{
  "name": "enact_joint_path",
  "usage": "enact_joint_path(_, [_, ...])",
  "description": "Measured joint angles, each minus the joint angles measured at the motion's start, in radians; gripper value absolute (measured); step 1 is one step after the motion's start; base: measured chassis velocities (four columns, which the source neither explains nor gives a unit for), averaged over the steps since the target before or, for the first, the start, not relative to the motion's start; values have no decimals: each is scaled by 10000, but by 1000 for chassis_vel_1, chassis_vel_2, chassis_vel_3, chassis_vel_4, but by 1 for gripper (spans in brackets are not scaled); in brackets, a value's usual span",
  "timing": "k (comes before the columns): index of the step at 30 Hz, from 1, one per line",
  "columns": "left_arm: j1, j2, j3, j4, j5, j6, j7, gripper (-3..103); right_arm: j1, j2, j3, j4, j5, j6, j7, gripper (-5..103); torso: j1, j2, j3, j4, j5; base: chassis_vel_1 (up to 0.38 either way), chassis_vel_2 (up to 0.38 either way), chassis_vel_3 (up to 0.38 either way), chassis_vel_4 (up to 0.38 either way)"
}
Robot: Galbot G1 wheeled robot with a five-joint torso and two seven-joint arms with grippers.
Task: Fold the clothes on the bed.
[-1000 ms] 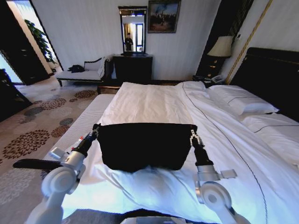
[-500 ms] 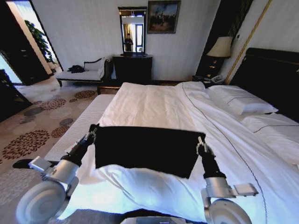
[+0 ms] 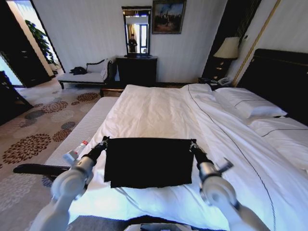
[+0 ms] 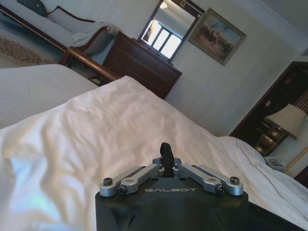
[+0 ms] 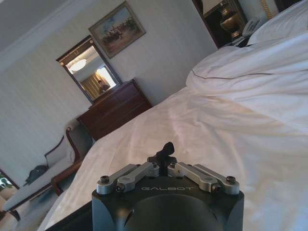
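Head view: the left hand (image 3: 105, 142) pinches the near-left top corner of the black T-shirt (image 3: 149, 162), and the right hand (image 3: 192, 145) pinches the opposite top corner, fingers closed tight on the cloth. Between them the soft, matte fabric hangs as a flat dark rectangle above the bed (image 3: 159, 108), near its foot. Both wrist views show the fingers drawn together into a single tip above rumpled white duvet. Beyond the bed stand a dark dresser (image 3: 137, 70) with a mirror (image 3: 136, 31), a framed painting (image 3: 168, 16), a bedside lamp (image 3: 227, 48) and a patterned carpet (image 3: 43, 125).
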Motion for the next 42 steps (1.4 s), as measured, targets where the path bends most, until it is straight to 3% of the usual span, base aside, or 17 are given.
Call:
enact_joint_path(4, [-1397,-376,839,1880,732,-407,551,1,1407,222,-893,-2273,-152,522,-964,2,-4,2,-1,1,1,0,0,0,0])
enact_joint_path(5, [-1397,-376,839,1880,732,-407,551,1,1407,222,-893,-2273,-152,522,-964,2,-4,2,-1,1,1,0,0,0,0])
enact_joint_path(9, [-2759,-948,1570,4172,1471,-813,1054,1,2627,692,-1736,-4404,-248,971,-1932,2,0,0,1,-1,1,0,0,0,0])
enact_joint_path(10, [-2759,-948,1570,4172,1471,-813,1054,1,2627,692,-1736,-4404,-248,971,-1932,2,0,0,1,-1,1,0,0,0,0])
enact_joint_path(15, [-3857,-1457,1864,6180,2194,-1368,1969,1,3653,1353,-2317,-6921,-508,1616,-3441,2,-2,1,0,-1,-1,0,0,0,0])
enact_joint_path(19, [-4002,-1684,1823,6846,2335,-1802,2332,1,3917,1566,-2357,-7523,-501,2078,-4211,2,-2,1,-1,2,-1,0,0,0,0])
enact_joint_path(25, [-3534,-1830,1643,6835,2368,-2240,2749,1,3714,1527,-2265,-7450,-253,2562,-4920,2,-3,2,-2,0,-1,0,0,0,0])
enact_joint_path(33, [-1841,-1483,1223,5435,2534,-2401,3141,1,2232,988,-1894,-6064,350,3365,-6053,2,-7,4,-5,-1,-2,0,0,0,0])
enact_joint_path(42, [-195,-924,805,4453,2773,-2619,3581,1,871,698,-1409,-5139,106,3565,-6188,2,-8,6,-6,0,-1,0,0,0,0])
